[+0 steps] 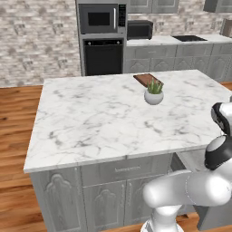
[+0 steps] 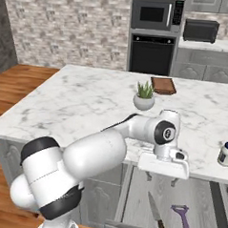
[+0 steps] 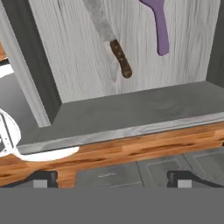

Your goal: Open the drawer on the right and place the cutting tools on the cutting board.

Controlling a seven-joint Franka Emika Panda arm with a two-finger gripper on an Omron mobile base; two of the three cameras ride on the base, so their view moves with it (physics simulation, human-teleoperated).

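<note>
Your gripper [image 3: 112, 178] stands wide, empty, above the open drawer [image 3: 131, 111]; the knife [image 3: 109, 37] blade points to 11 o'clock, the peeler [image 3: 158, 26] handle to 6.

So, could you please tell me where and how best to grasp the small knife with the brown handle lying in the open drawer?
Probably by the brown handle of the small knife, coming straight down with the open gripper. It lies flat on the pale drawer floor, and the handle is thicker than the thin grey blade; close across its width.
</note>
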